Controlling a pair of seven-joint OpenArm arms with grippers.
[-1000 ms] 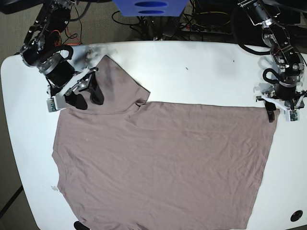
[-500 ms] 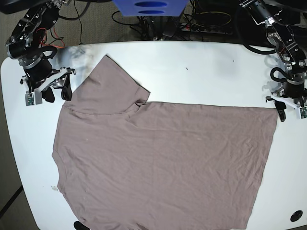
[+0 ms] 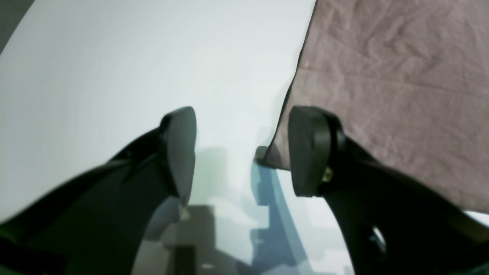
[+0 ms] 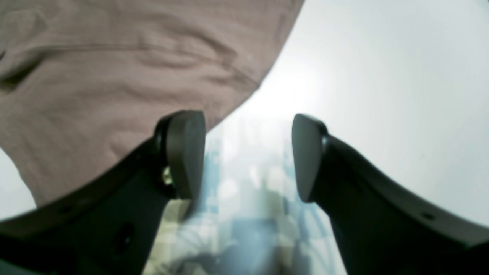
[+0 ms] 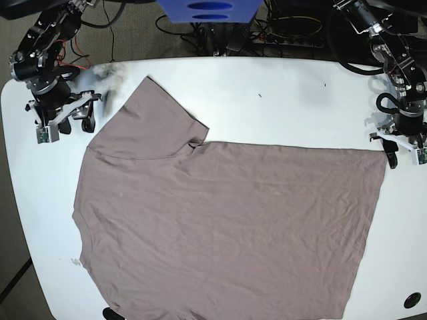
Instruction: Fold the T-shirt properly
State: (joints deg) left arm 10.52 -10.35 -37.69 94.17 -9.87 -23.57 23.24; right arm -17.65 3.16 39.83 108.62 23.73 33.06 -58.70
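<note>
Your T-shirt [image 5: 227,220] is lying flat across the white bench [image 5: 280,100], long axis running from gripper to gripper. Your left gripper [image 3: 244,152] is hovering open and empty beside its hem corner; your right gripper [image 4: 248,156], open too, is hanging just outside the sleeve.

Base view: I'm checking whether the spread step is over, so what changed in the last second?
The right gripper left the sleeve and drew back off the T-shirt toward the table's corner, fingers open and empty. The left gripper shifted slightly outward at the hem corner, also open. The shirt stayed flat.
</note>
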